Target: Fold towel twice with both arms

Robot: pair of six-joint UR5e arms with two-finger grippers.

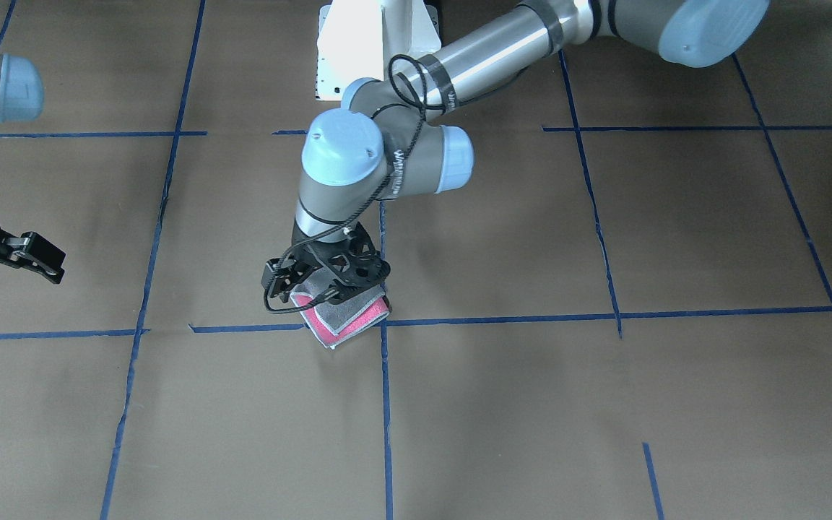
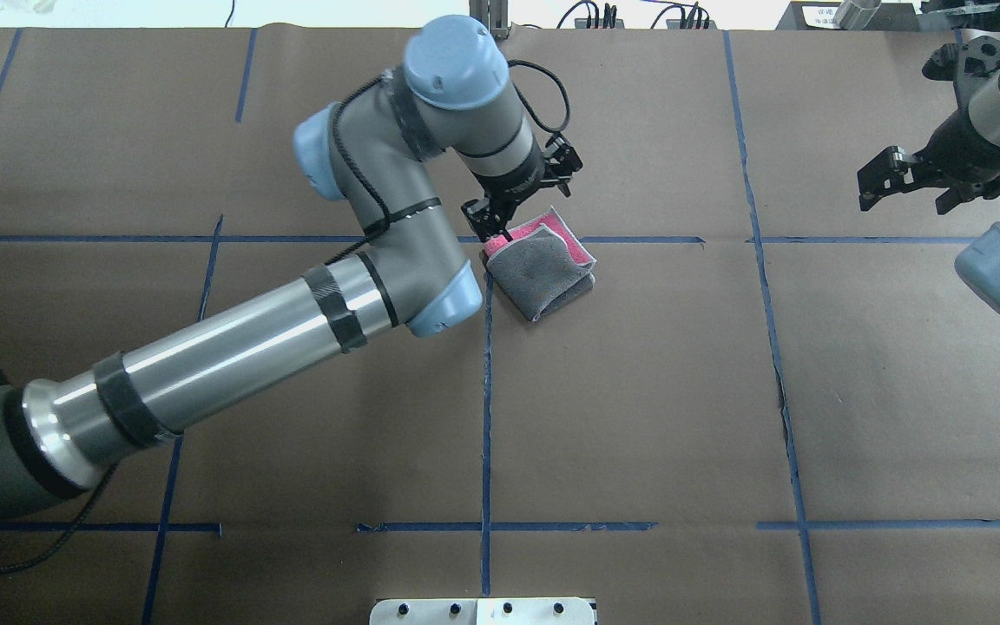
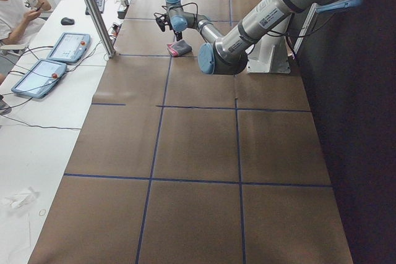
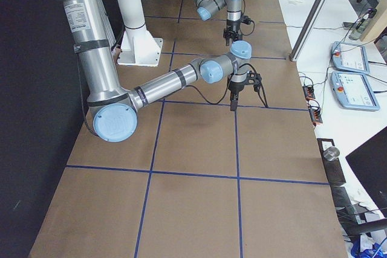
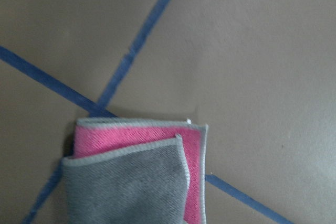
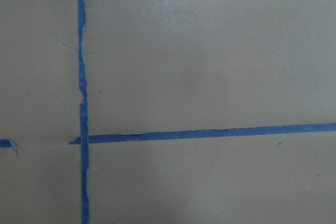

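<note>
The towel [image 2: 543, 271] lies folded small near the table's middle, grey face up, with a pink strip showing along its far edge. It also shows in the front view [image 1: 358, 318] and the left wrist view [image 5: 131, 182], flat on the paper by a tape crossing. My left gripper [image 2: 500, 231] points down at the towel's far-left corner, over it in the front view [image 1: 333, 289]. Its jaws are open. My right gripper [image 2: 899, 198] is open and empty, held far off on the right, away from the towel.
Brown paper with blue tape lines [image 2: 487, 391] covers the table. The white pedestal base [image 1: 365, 43] stands at the robot's side. A metal post [image 3: 93, 10], tablets [image 3: 37, 77] and a seated person [image 3: 18, 4] are beside the table on the left.
</note>
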